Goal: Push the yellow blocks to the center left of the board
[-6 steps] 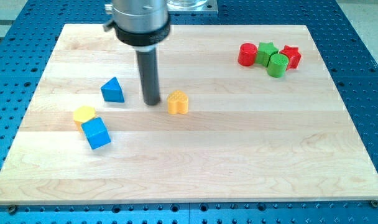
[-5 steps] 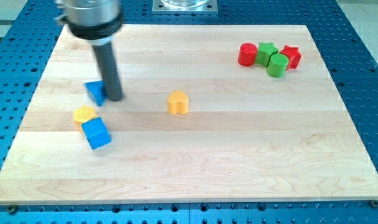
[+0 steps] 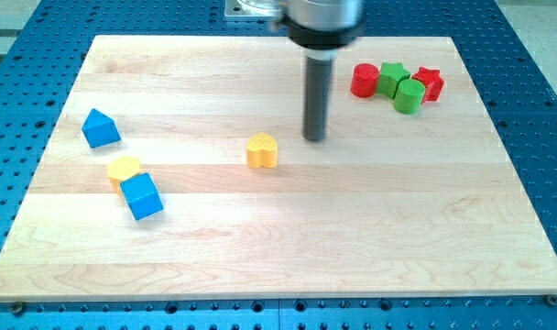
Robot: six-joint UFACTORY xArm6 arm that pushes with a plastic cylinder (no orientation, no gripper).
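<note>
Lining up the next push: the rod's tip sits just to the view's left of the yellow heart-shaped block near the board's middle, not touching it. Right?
Not quite. In the camera view my tip sits to the view's right of the yellow heart-shaped block, slightly toward the view's top, not to its left. The rest holds: the block is near the middle of the wooden board and a gap separates them.

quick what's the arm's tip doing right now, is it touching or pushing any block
My tip: no gripper, just the rod; touching nothing, standing to the view's right of the yellow heart block, slightly above it, with a gap between.
</note>
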